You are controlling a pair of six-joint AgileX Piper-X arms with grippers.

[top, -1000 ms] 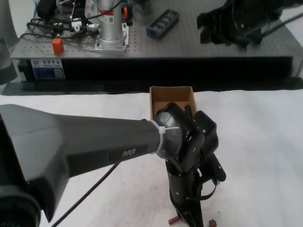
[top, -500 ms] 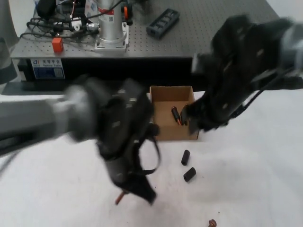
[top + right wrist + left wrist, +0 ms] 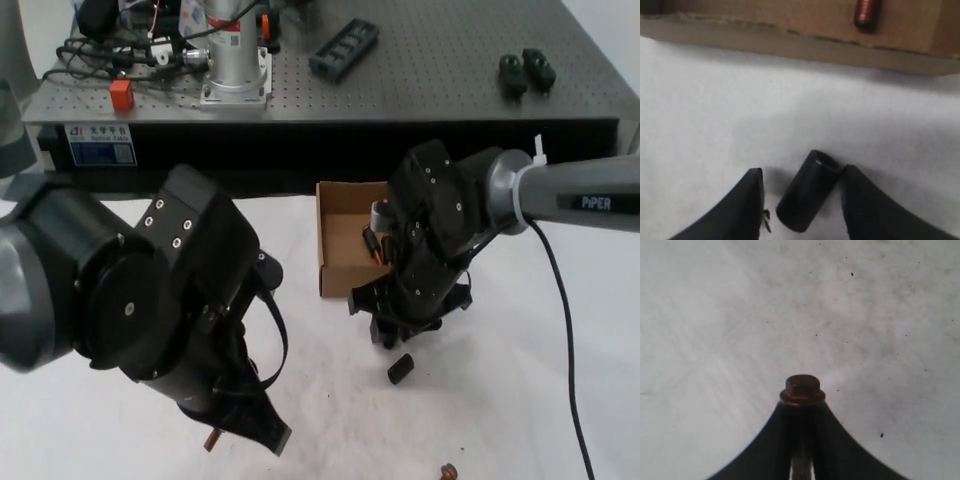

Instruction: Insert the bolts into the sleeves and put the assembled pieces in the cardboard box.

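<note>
1. The left claw [image 3: 802, 412] is clenched tight on a bolt [image 3: 802, 389]. The bolt's six-sided head pokes out past the finger tips, over the white cloth [image 3: 570, 400] on the bench.
2. A second ago this arm reached across the middle of the bench and hid part of the cardboard box [image 3: 338, 225]. Now it has swung toward the left near corner, and the bolt went with it.
3. The right claw [image 3: 801, 172] is spread open, with one finger on each side of a black sleeve [image 3: 807, 192]. The sleeve lies on the cloth, and one end is right against one finger.
4. A second ago the right arm was far back over the metal table [image 3: 420, 80]. Half a second ago it was up in the air by the box. Now it is down low, just in front of the box.
5. The box stands at the far edge of the bench, near the middle. A piece with red screw thread [image 3: 867, 12] lies inside it.
6. A second sleeve [image 3: 401, 369] lies on the cloth, a bit nearer than the right claw. It has not moved.
7. A loose bolt [image 3: 447, 470] lies toward the near edge of the bench. It has not moved either.
</note>
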